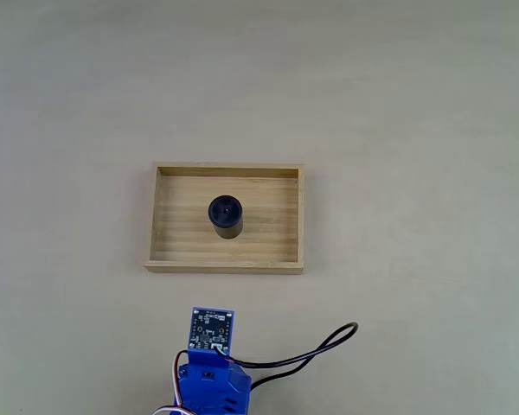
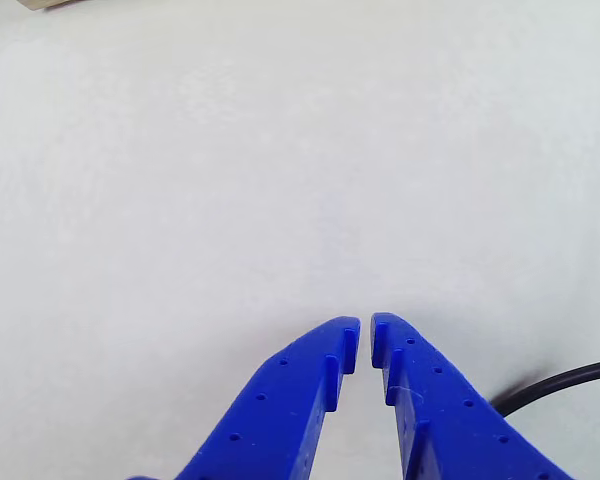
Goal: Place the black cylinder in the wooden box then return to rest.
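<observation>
Plainly, pale matte table (image 1: 415, 104); gripper (image 2: 365, 335) closed above it.

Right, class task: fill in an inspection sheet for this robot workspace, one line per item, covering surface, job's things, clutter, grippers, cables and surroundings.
Surface: plain pale table, bare apart from the items below.
Job's things: black cylinder stands upright on the floor of the wooden box, near its middle, clear of the walls.
Clutter: nothing seen.
Grippers: blue gripper hangs over bare table in the other view, jaws nearly touching, nothing between them; the blue arm sits at the fixed view's bottom edge, apart from the box.
Cables: black cable loops on the table right of the arm in the fixed view.
Surroundings: nothing seen beyond the table.
</observation>
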### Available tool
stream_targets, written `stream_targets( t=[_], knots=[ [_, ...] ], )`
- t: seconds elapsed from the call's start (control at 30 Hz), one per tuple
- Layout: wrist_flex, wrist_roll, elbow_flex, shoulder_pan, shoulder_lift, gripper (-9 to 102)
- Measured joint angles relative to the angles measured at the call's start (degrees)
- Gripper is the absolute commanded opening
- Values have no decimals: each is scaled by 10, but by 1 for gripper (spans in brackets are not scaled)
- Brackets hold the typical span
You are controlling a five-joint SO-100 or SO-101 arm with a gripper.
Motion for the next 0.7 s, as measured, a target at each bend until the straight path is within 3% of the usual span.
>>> stream_targets(
  t=[0.7],
  knots=[
    [0,0,0,-13,0,0]
  ],
)
